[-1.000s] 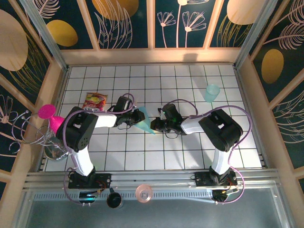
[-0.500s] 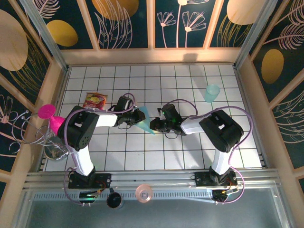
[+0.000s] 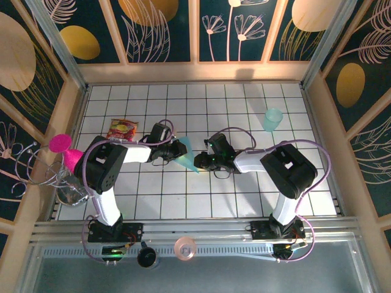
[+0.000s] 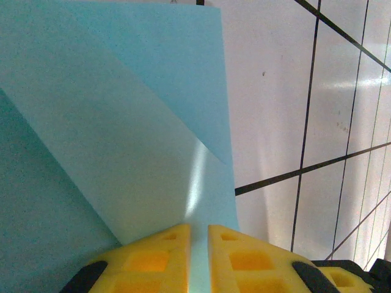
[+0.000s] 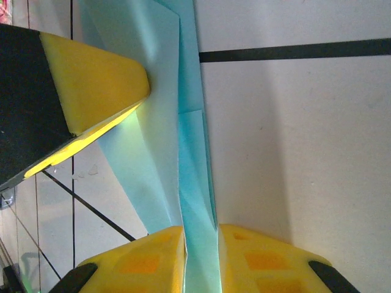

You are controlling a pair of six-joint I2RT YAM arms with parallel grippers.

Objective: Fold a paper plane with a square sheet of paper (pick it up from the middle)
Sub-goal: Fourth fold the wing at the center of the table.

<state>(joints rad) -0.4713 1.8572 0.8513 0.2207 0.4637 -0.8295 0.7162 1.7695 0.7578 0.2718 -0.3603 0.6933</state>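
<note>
Right wrist: paper plane [image 5: 197,183] between fingers [image 5: 146,259]

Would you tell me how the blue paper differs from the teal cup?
The paper is opaque and folded to a point; the cup is translucent and round. The paper is under the left end effector; the cup stands alone, upright. The paper is mid-table; the cup is far right. Both are bluish.

Left wrist view: paper plane [image 4: 122,122] cut off at top, left edges. Snack packet [image 3: 123,129] print too small to read.
</note>
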